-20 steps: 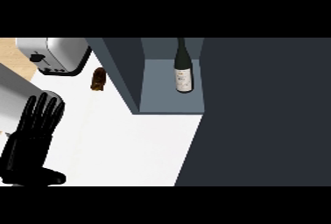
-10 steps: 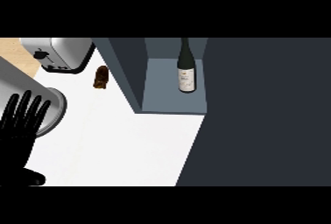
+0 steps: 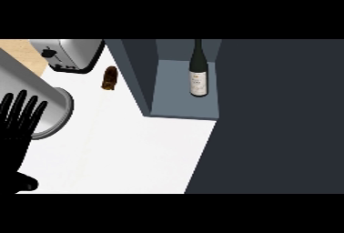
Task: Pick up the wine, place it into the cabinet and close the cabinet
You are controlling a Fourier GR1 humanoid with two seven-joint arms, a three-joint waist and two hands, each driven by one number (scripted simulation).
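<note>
Wine [image 3: 197,73] standing inside cabinet [image 3: 184,110]; placing done. We are resting left hand [image 3: 19,119] at left edge, fingers spread, empty. Closing dark door [image 3: 282,118] likely coming next.

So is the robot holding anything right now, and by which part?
Nothing is held. The left hand is open and the wine bottle stands alone in the cabinet.
</note>
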